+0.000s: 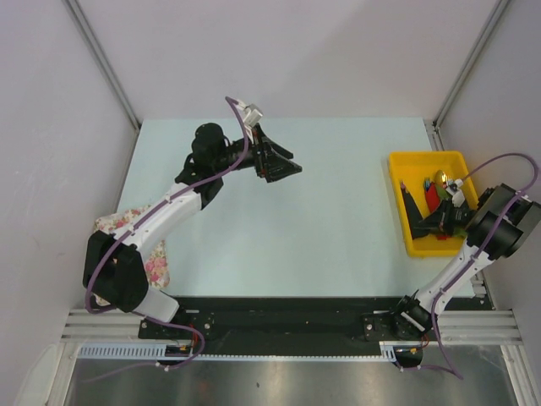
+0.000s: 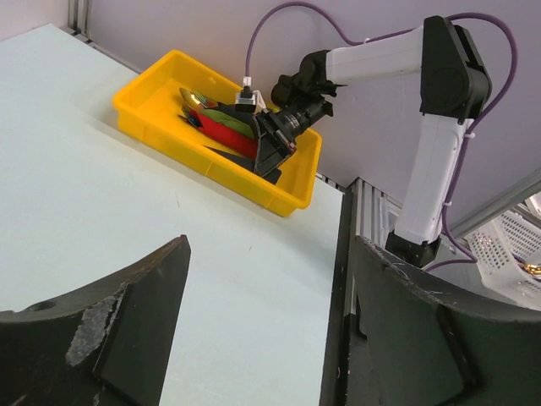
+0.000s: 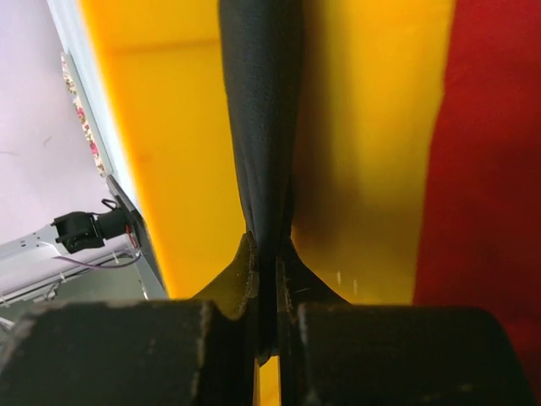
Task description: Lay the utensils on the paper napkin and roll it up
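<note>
Jaws of right gripper [image 3: 269, 254] clamped on paper napkin [image 3: 258, 110], low inside yellow bin [image 1: 423, 158]. Jaws of left gripper [image 1: 283, 165] apart, empty, above table [image 1: 296, 237]. Napkin looks narrow, maybe already rolled; utensils seen in bin, but progress uncertain.

Pale table [image 1: 296, 228], yellow tray [image 1: 427, 157] near its right edge — floral cloth [image 1: 156, 266] at left edge
</note>
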`<state>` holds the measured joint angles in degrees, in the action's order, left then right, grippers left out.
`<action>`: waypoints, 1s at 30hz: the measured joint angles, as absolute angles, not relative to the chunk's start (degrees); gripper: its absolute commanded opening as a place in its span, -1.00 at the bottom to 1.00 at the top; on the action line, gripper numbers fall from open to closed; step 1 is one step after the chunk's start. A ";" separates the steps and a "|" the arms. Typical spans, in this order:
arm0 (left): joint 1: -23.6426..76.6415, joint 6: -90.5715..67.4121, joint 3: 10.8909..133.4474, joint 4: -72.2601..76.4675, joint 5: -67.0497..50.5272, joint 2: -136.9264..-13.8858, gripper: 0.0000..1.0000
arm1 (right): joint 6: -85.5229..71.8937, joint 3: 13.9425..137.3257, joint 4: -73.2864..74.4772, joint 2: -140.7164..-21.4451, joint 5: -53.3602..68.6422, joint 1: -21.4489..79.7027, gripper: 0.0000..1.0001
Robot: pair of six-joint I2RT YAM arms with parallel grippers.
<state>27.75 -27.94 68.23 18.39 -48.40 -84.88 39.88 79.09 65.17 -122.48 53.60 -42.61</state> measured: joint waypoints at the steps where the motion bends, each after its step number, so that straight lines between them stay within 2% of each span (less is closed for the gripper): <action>1: 27.75 -27.94 68.23 18.24 -48.42 -84.99 0.63 | 39.44 79.09 64.69 -123.31 53.52 -42.52 -1.00; 6: 27.73 -27.97 68.23 17.78 -48.42 -85.65 0.64 | 37.32 79.22 62.35 -124.44 53.39 -42.52 -0.99; 9: 27.73 -27.99 68.23 17.78 -48.42 -86.11 0.63 | 35.27 79.22 61.17 -124.44 52.84 -42.50 -0.81; 20: 27.49 -28.53 68.25 17.85 -48.69 -87.46 0.63 | 27.99 77.97 57.93 -122.45 48.75 -41.30 -0.39; 21: 27.44 -28.56 68.25 17.87 -48.71 -87.46 0.63 | 27.38 77.49 57.63 -121.86 48.29 -41.17 -0.27; 26: 27.29 -28.95 68.25 17.91 -48.66 -87.46 0.65 | 25.32 75.77 56.71 -119.09 46.30 -40.64 -0.03; 30: 27.16 -29.63 68.25 18.37 -48.66 -87.46 0.66 | 24.71 75.16 56.05 -117.21 44.80 -40.16 0.07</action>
